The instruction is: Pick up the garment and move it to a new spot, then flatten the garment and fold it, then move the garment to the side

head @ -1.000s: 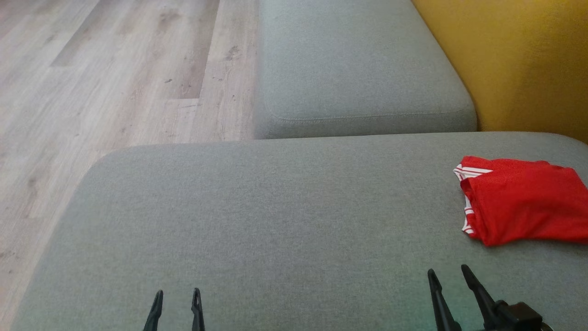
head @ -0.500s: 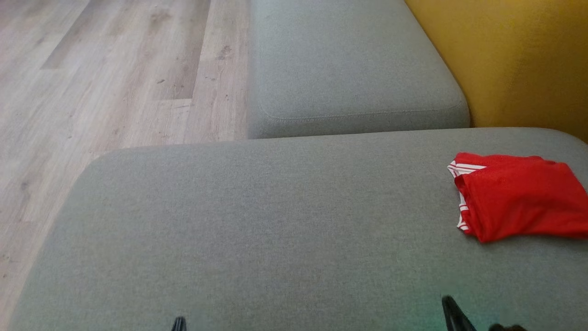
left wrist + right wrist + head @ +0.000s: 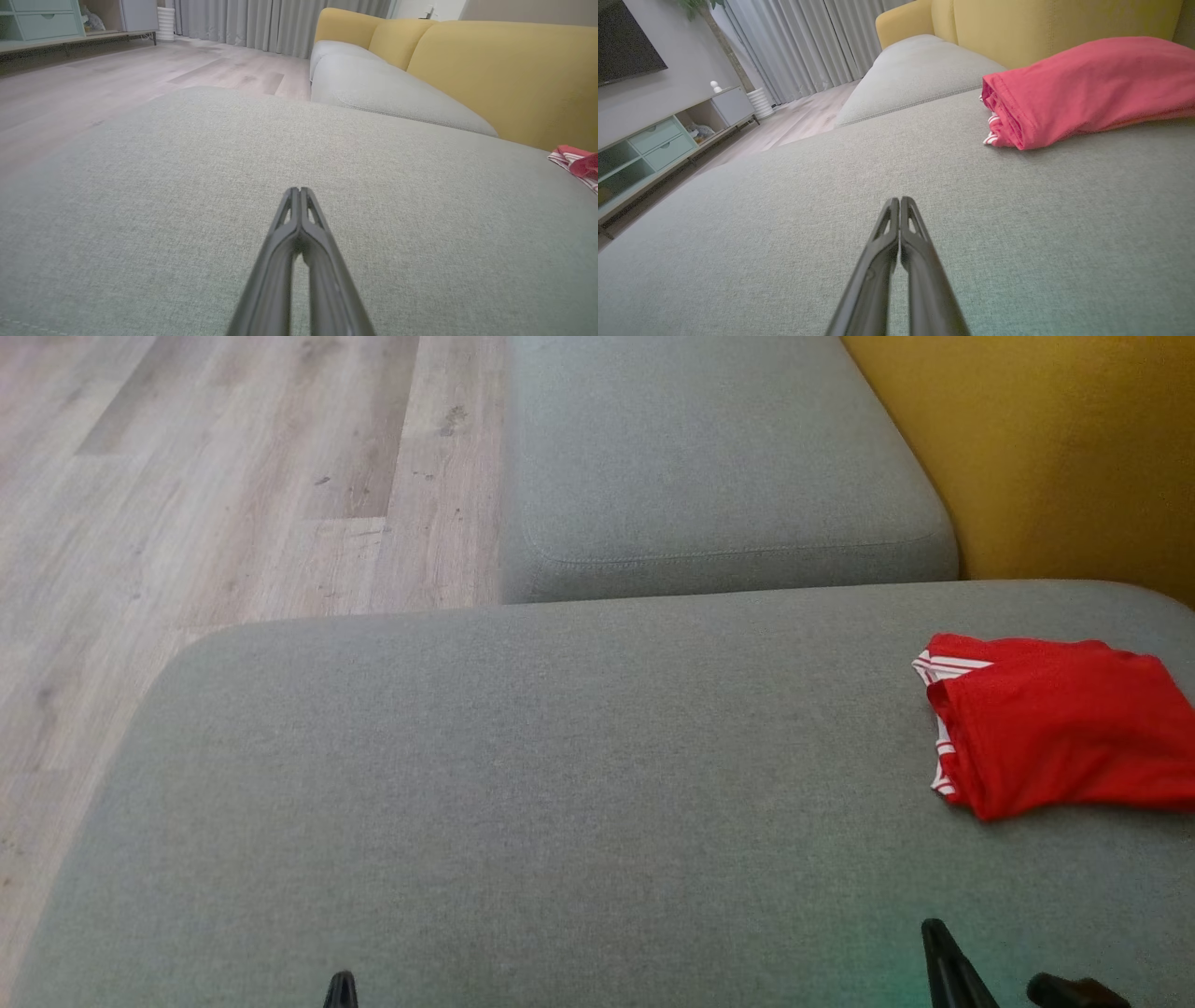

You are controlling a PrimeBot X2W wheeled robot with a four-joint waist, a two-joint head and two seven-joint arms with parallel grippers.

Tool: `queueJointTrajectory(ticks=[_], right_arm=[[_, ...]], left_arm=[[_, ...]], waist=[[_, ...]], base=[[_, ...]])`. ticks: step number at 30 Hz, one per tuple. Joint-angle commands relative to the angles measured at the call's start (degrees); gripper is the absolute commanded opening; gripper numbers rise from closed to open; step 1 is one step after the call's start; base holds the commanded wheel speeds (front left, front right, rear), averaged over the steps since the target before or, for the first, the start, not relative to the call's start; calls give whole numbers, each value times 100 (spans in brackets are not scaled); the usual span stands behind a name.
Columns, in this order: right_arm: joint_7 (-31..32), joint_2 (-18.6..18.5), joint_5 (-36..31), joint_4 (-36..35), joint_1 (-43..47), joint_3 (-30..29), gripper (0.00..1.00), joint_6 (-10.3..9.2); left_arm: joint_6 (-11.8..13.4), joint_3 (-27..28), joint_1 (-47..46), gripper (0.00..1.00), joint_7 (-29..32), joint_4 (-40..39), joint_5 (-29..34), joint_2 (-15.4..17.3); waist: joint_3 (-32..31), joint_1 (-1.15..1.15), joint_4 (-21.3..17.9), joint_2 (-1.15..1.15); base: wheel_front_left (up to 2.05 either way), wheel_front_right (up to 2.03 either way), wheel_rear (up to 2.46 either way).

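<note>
The garment point(image 3: 1055, 728) is red with white-striped trim and lies folded in a bundle at the far right of the grey sofa cushion point(image 3: 560, 784). It also shows in the right wrist view point(image 3: 1087, 88), up and to the right of my fingers, and at the right edge of the left wrist view point(image 3: 577, 161). My left gripper point(image 3: 299, 191) is shut and empty over bare cushion, its tip just visible at the head view's bottom edge point(image 3: 341, 989). My right gripper point(image 3: 900, 201) is shut and empty too, low at the bottom right point(image 3: 938, 943), short of the garment.
A second grey cushion point(image 3: 709, 457) adjoins at the back. The yellow backrest point(image 3: 1055, 448) runs along the right. Wooden floor point(image 3: 215, 495) lies to the left, past the cushion's rounded edge. A low cabinet with pale drawers point(image 3: 658, 144) stands across the room.
Both grippers have drawn back toward the bottom edge of the head view, and their fingers, apart a second ago, are now together. The head view has shifted slightly. The garment lies as before.
</note>
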Motion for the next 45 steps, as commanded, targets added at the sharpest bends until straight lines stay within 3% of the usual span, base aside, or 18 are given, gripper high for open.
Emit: queueJointTrajectory(ticks=[1,45], right_arm=[[27,7,180,-198,-306,-46,0,5],[734,32,3086,-303,-994,-487,0,19]], left_arm=[[-43,89,-301,0,32,-200,-166,-4],[-502,688,-1027,0,755,-255,-3072,-13]], waist=[[15,0,-1,0],[444,0,-22,0]], base=[[0,0,0],[0,0,0]])
